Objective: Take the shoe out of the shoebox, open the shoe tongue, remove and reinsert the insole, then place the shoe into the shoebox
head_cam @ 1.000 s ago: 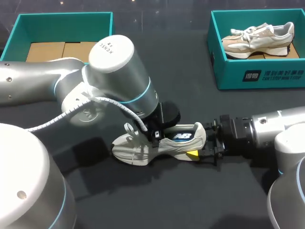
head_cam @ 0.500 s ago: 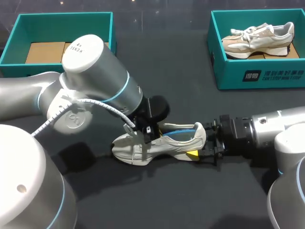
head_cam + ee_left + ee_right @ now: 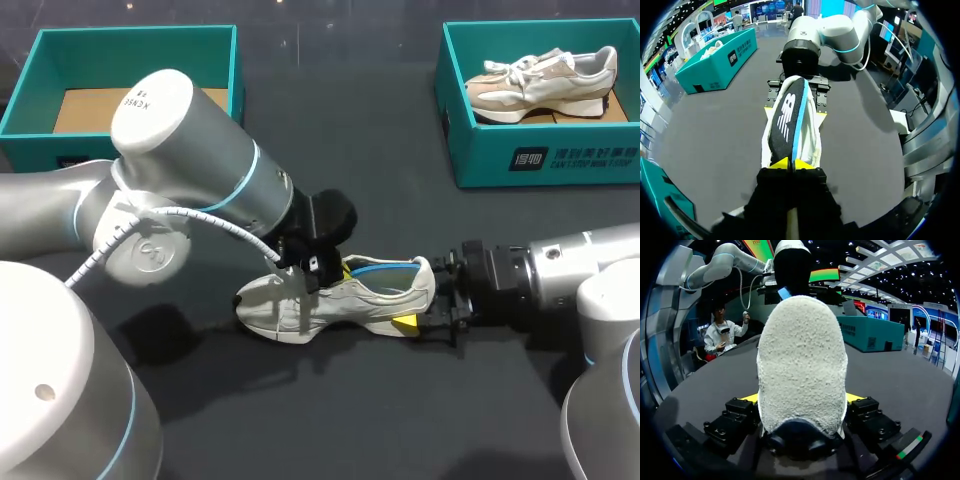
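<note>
A pale grey shoe (image 3: pixel 350 300) lies on its sole in the middle of the dark table, toe toward my left arm. My right gripper (image 3: pixel 430 305) is shut on its fuzzy heel (image 3: pixel 802 365), one yellow tip on each side. My left gripper (image 3: pixel 312 268) hangs over the shoe's opening. In the left wrist view its yellow tips (image 3: pixel 791 163) are pressed together on the near end of the black, blue-edged insole (image 3: pixel 787 117). The insole runs along inside the shoe (image 3: pixel 812 135) toward the heel. The tongue is hidden under my left wrist.
A teal shoebox (image 3: pixel 500 160) at the back right holds a second, beige shoe (image 3: pixel 540 80). Another teal box (image 3: pixel 135 33) with cardboard in its bottom stands at the back left. My left arm's big elbow overhangs the table's left half.
My left arm has swung left and its gripper has risen. The insole, which lay in the shoe, is now pulled up on edge in the opening. My right arm has not moved.
</note>
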Motion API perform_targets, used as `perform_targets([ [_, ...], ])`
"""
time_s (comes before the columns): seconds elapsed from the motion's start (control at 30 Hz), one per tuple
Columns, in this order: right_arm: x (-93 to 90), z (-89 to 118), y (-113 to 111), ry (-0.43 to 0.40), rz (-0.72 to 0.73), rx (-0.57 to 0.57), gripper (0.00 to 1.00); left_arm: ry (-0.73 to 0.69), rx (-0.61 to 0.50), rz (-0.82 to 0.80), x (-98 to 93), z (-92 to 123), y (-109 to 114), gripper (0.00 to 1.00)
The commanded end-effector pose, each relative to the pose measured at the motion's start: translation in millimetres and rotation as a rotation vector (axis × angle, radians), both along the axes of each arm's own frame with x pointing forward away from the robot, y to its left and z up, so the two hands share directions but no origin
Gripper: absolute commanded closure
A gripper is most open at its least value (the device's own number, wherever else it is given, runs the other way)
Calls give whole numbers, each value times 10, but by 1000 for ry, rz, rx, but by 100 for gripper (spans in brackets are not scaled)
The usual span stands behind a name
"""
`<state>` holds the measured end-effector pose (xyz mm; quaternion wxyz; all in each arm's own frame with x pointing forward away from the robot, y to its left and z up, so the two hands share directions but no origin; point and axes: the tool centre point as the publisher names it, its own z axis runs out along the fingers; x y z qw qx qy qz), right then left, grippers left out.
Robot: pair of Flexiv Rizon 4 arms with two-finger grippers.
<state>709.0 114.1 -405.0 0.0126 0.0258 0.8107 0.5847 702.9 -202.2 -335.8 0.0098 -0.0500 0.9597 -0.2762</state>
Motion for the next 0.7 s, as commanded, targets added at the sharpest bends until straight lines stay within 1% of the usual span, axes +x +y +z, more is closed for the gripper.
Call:
perform_targets([
  [0.03,-10,11,14,1,1,-5,100,0,4,18,78,98,-101,100],
  [0.1,-10,11,14,1,1,-5,100,-1,-12,20,107,139,-104,100],
  [0.23,-10,11,14,1,1,-5,100,-7,-18,18,87,158,-85,100],
  [0.43,-10,11,14,1,1,-5,100,-17,-4,21,43,117,-41,100],
  [0.7,-10,11,14,1,1,-5,100,-10,-7,38,6,32,94,100],
])
